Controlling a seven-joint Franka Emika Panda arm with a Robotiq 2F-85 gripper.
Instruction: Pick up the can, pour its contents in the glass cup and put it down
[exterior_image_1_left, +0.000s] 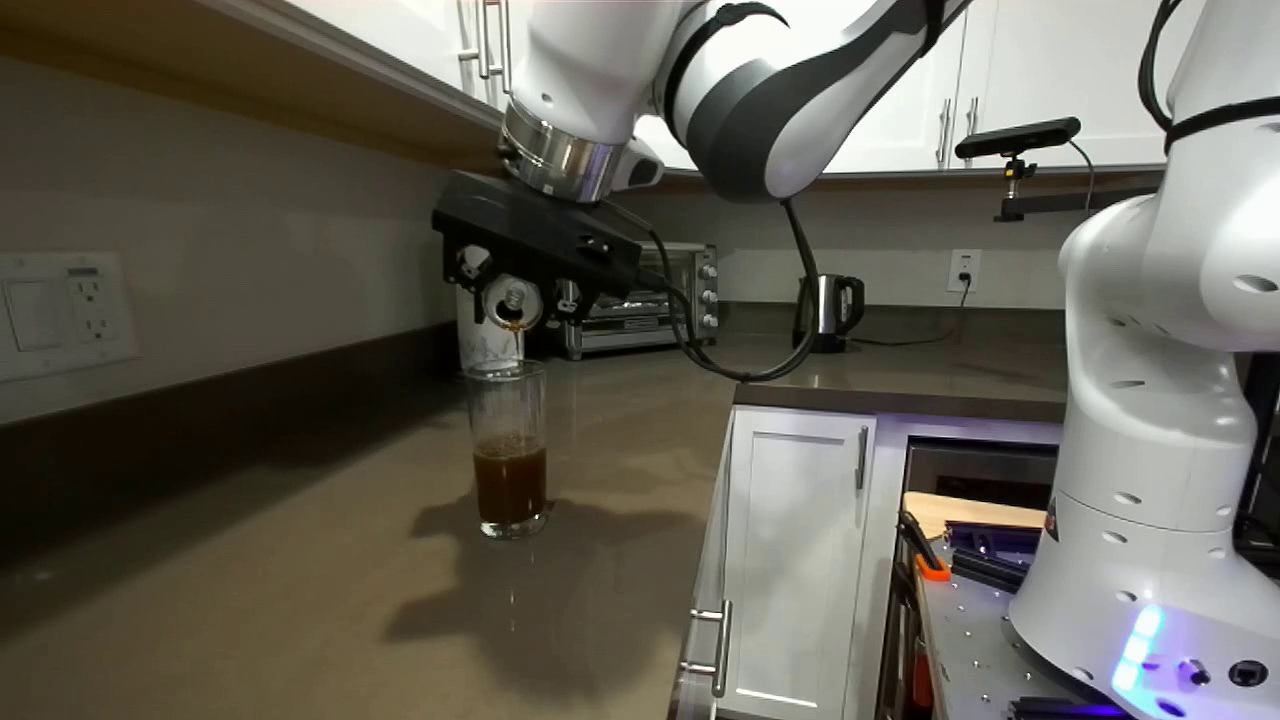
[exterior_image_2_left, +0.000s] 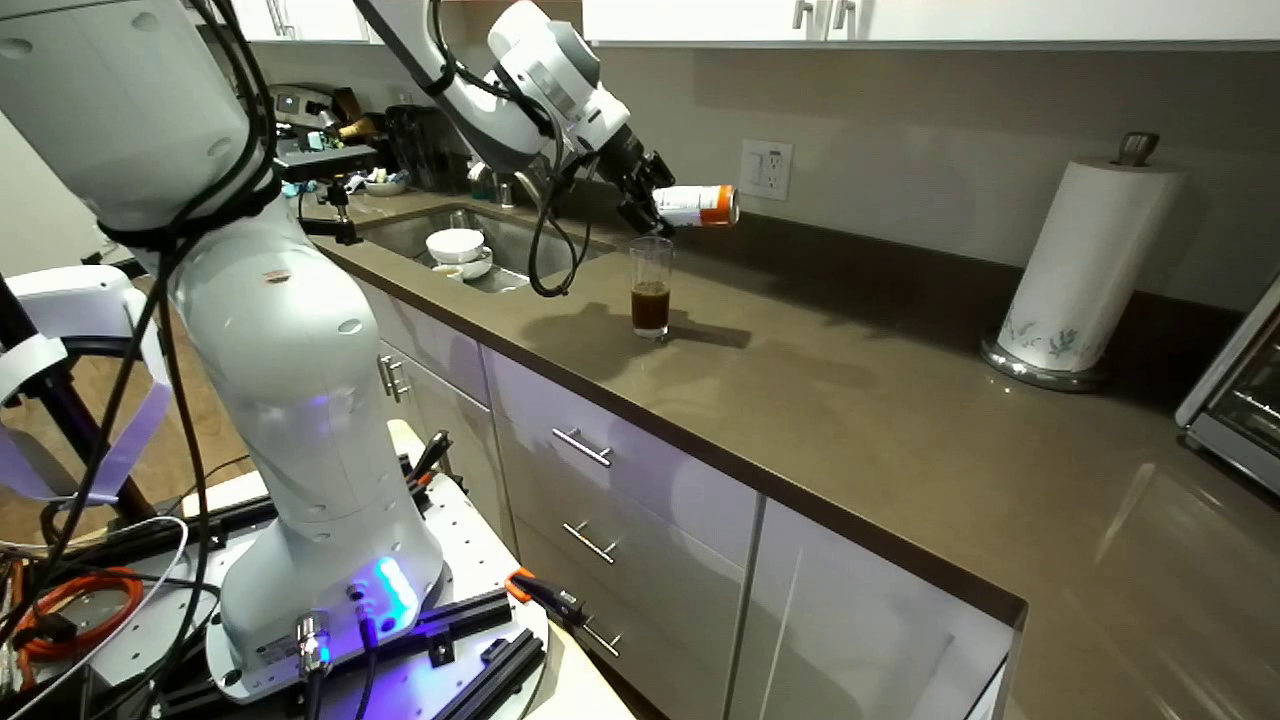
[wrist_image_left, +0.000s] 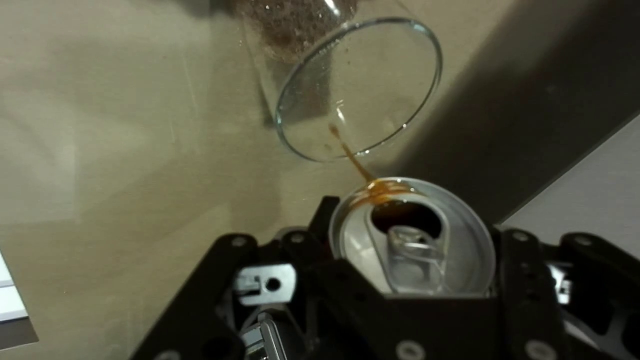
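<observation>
Countertop (exterior_image_2_left: 900, 450): dim, shadows left and right of glass cup (exterior_image_2_left: 650, 290)
Upper cabinets (exterior_image_2_left: 1000, 20): bright white
Base light strip (exterior_image_2_left: 397, 590): blue glow
Wrist view: slightly blurred

The glass cup (exterior_image_1_left: 506, 405) is clear, smooth and shiny, on a smooth, glossy countertop (exterior_image_2_left: 830, 430). Just above the glass cup, the can (wrist_image_left: 412, 240) has a bare silver metal top, wet at the lip; the gripper (exterior_image_1_left: 517, 298) is matt black with bright metal plates (wrist_image_left: 286, 280). Well apart from the glass cup, the paper-towel roll (exterior_image_2_left: 1090, 260) is matt paper on a shiny metal base (exterior_image_2_left: 1050, 380); the kettle (exterior_image_1_left: 828, 305), polished metal.
</observation>
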